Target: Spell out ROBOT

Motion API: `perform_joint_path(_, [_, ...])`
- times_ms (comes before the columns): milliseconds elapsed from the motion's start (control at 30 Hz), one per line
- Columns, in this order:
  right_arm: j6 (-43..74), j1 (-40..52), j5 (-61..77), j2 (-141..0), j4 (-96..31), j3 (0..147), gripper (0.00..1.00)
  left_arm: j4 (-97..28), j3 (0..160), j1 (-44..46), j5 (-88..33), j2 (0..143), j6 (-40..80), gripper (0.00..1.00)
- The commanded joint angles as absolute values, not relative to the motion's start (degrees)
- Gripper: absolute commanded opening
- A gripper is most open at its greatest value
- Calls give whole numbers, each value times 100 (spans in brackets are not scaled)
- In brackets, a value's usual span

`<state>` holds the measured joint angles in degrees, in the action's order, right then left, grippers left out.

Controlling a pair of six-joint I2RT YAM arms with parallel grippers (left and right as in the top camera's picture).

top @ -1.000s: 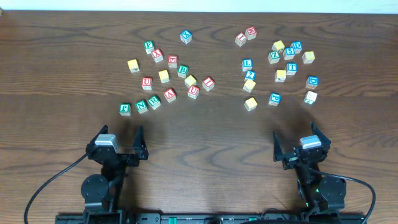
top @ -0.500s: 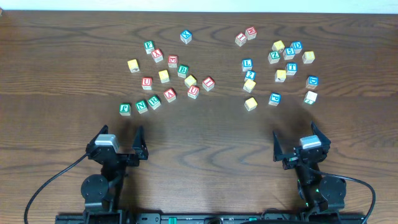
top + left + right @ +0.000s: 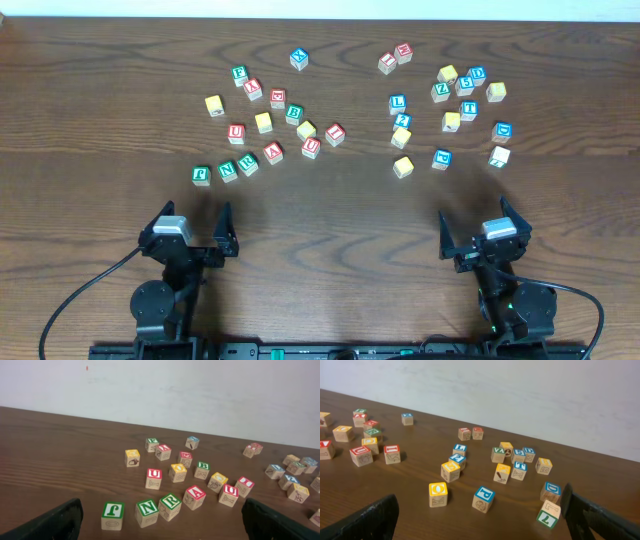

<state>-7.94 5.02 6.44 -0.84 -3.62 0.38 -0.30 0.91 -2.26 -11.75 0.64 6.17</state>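
Wooden table point(image 3: 100, 250) carries everything: left gripper point(image 3: 193, 215) and right gripper point(image 3: 474, 212) sit near its front edge, fingers apart, empty. Your green R point(image 3: 248, 164) sits against the N point(image 3: 228, 170), so wide jaws could drag both; B point(image 3: 294, 113), T point(image 3: 468, 110) and yellow O point(image 3: 403, 166) lie mid-table, crowded.

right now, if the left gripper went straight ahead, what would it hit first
Probably the green N cube, or the green R cube beside it; both lie dead ahead of the open left gripper, depth unclear.
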Motion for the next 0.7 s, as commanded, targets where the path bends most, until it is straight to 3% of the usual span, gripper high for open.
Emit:
perform_joint_path(0, [-731,534,617,-62,-388,34,99,-189,156,-255,-1354,60,628,100])
perform_joint_path(367, [-731,534,617,-62,-388,34,99,-301,1354,-257,-1616,628,478,100])
perform_joint_path(667, [-731,534,617,-62,-388,34,99,-987,3660,-255,-2412,3597,104,100])
